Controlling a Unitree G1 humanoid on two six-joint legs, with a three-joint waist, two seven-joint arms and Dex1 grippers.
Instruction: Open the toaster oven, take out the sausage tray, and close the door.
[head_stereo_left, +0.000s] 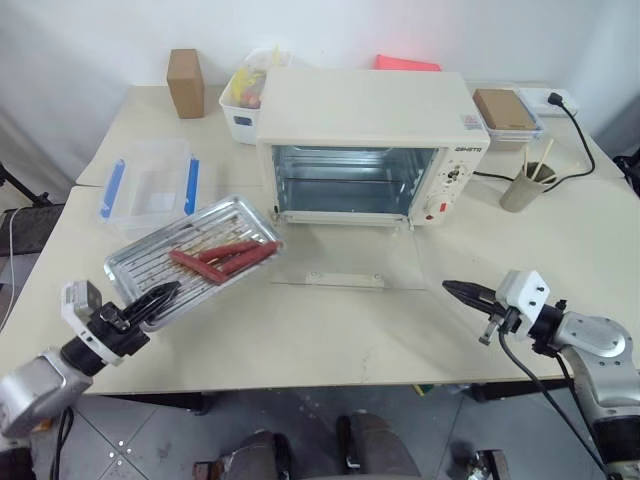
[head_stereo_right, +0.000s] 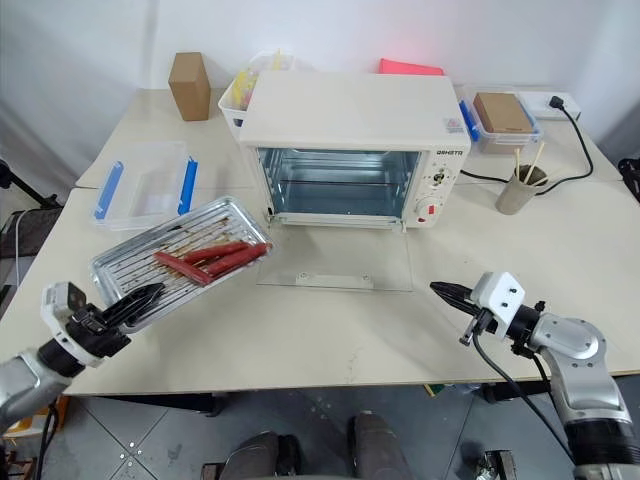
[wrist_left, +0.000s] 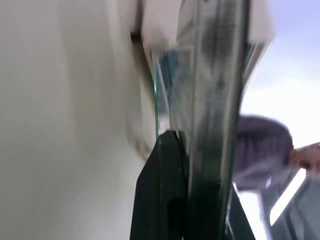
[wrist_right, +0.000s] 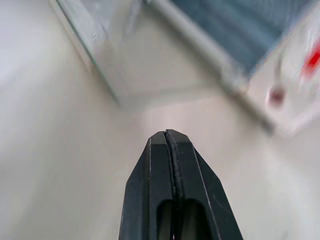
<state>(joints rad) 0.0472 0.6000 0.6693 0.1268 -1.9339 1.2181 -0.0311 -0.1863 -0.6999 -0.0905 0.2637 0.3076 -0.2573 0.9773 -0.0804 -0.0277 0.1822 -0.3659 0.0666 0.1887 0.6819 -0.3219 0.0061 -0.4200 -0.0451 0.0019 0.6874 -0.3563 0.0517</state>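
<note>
- One cream-white boxy toaster oven (head_stereo_left: 366, 140) with one clear glass door (head_stereo_left: 345, 262) folded down is seen.
- One flat silver metal sausage tray (head_stereo_left: 140, 262) is counted.
- Three red-brown sausages (head_stereo_left: 222, 256) are counted on it.
- Two clear plastic boxes with blue clips (head_stereo_left: 150, 185) are seen.
- Two brown cardboard boxes are seen.
- One beige cup of sticks (head_stereo_left: 524, 185) is seen.
- Two black-fingered grippers are seen: left gripper (head_stereo_left: 160, 297), right gripper (head_stereo_left: 462, 291).

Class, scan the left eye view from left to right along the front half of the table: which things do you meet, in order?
Left gripper → sausage tray → door lying flat open → right gripper.
</note>
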